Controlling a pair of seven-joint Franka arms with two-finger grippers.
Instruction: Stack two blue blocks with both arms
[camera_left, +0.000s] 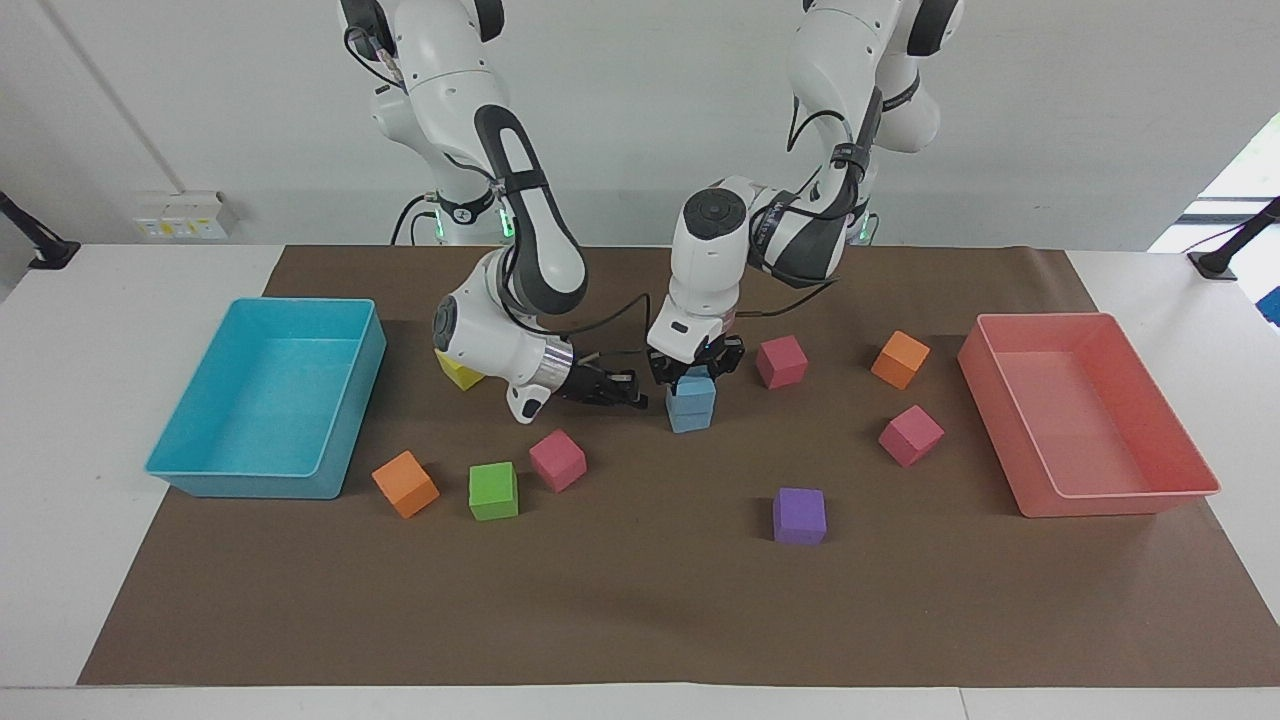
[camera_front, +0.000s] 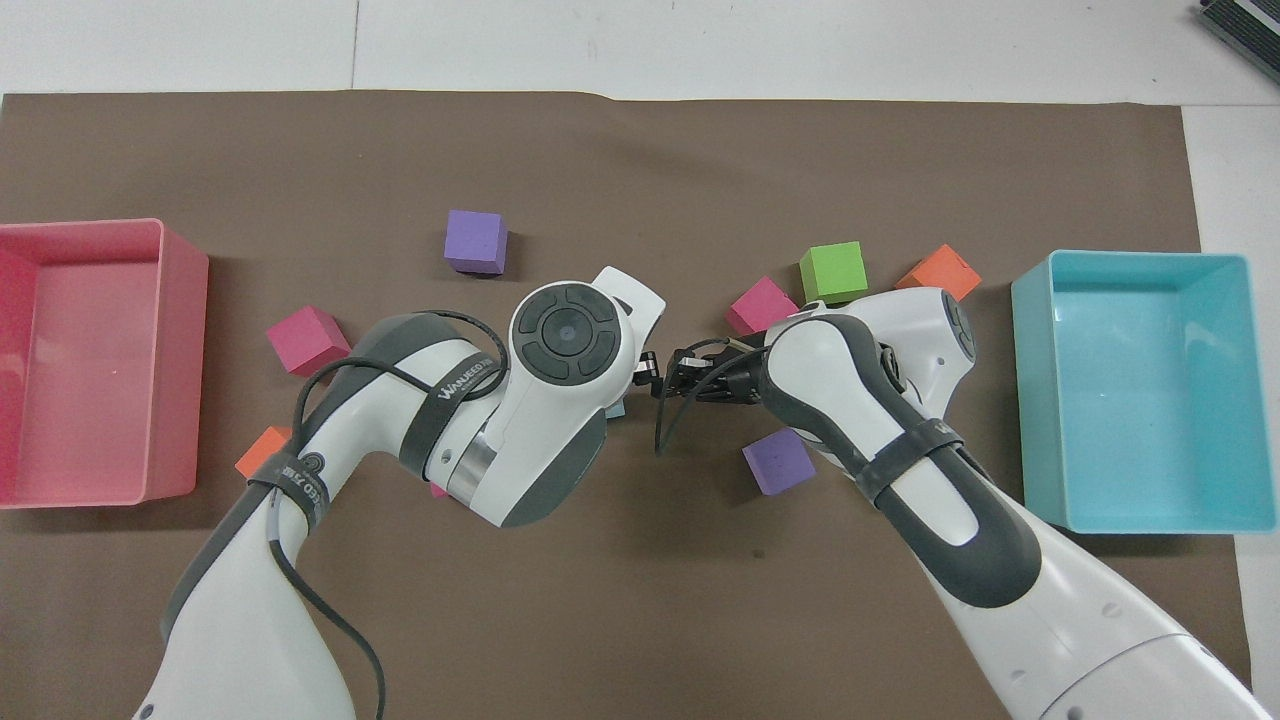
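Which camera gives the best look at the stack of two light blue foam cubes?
The facing view: both light blue foam cubes show stacked, with the left gripper at the top one. The overhead view shows only a blue sliver under the left arm.

blue blocks (camera_front: 617, 407) mostly arm-hidden overhead, apparently

A brown mat (camera_left: 640, 610) covers a white table (camera_left: 120, 290). A turquoise bin (camera_left: 268, 400) sits at the right arm's end, a pink bin (camera_left: 1085, 412) at the left arm's end. Loose cubes lie between them: two orange (camera_left: 405, 484) (camera_left: 900, 359), one green (camera_left: 493, 491), three magenta (camera_left: 557, 460) (camera_left: 781, 361) (camera_left: 910, 435), two purple (camera_left: 799, 516) (camera_front: 778, 461), and a partly hidden yellow one (camera_left: 457, 372).
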